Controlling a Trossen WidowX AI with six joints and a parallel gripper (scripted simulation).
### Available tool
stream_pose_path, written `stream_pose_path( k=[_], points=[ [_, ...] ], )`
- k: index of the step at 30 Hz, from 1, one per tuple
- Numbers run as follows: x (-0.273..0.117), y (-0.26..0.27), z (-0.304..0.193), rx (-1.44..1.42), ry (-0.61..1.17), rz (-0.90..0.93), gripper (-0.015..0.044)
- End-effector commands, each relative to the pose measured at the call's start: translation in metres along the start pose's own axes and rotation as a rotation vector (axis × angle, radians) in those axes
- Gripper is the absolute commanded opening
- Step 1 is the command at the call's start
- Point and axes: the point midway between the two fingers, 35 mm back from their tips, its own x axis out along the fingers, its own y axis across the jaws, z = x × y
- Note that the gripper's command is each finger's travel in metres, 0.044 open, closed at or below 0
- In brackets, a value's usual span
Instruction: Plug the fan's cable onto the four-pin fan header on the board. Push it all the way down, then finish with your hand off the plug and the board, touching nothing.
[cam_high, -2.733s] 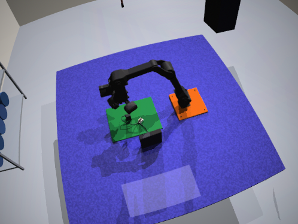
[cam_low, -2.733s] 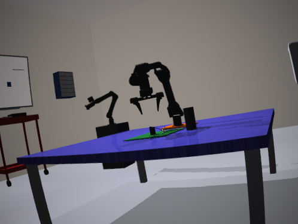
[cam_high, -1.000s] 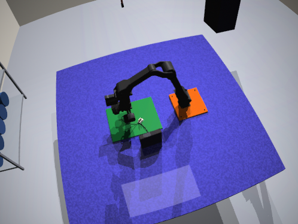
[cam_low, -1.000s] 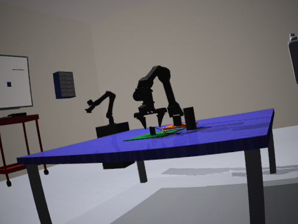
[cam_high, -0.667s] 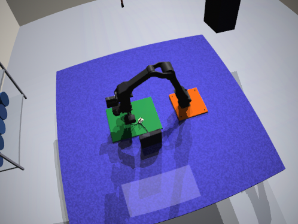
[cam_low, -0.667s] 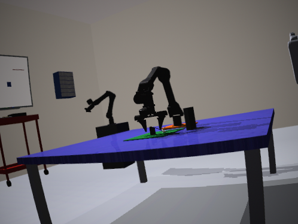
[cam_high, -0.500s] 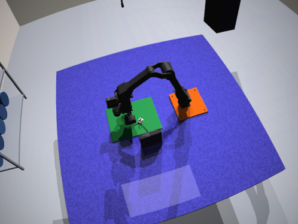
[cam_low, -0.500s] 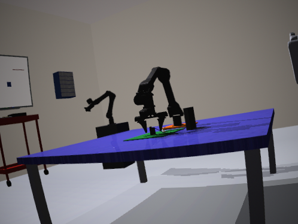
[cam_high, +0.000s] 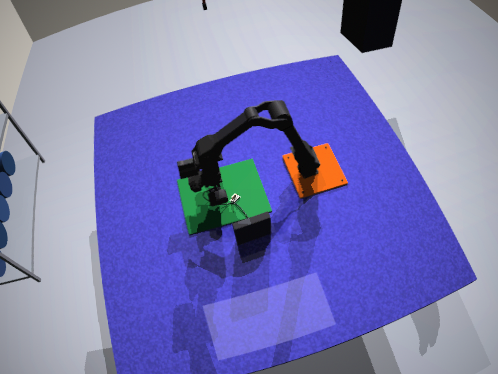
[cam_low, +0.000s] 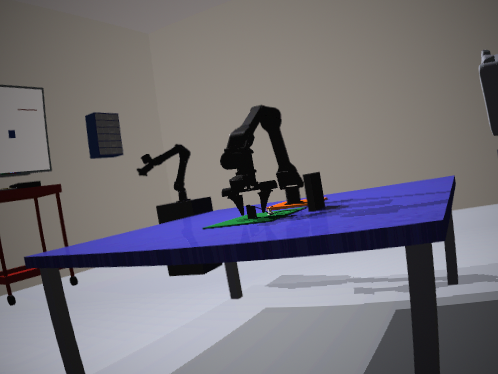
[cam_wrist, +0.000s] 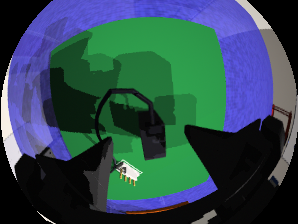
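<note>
The black plug (cam_wrist: 154, 144) (cam_low: 251, 212) stands upright on the green board (cam_wrist: 150, 35) (cam_high: 250, 175) (cam_low: 220, 224), off the header. Its black cable (cam_wrist: 122, 91) arcs up and round to the left. The white header (cam_wrist: 131, 171) (cam_high: 235, 198) has four gold pins and lies beside the plug, nearer the left finger in the wrist view. My gripper (cam_wrist: 149, 135) (cam_low: 254, 213) is open and low over the board, its fingertips on either side of the plug with a gap on each side. The arm largely hides the plug in the top view.
The dark fan block (cam_high: 252, 231) (cam_low: 314, 191) stands at the board's edge, with the cable running to it. The orange base plate (cam_high: 325, 180) (cam_wrist: 155, 209) lies beside the board under the arm's base. A pale rectangle (cam_high: 270, 317) marks the blue table top.
</note>
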Motion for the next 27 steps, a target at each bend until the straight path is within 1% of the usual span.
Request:
stream_pose_path(
  k=[1,27],
  points=[
    [-0.0003,0.0,0.0001,0.0,-0.001,0.0,0.0353],
    [-0.0003,0.0,0.0001,0.0,-0.001,0.0,0.018]
  ],
)
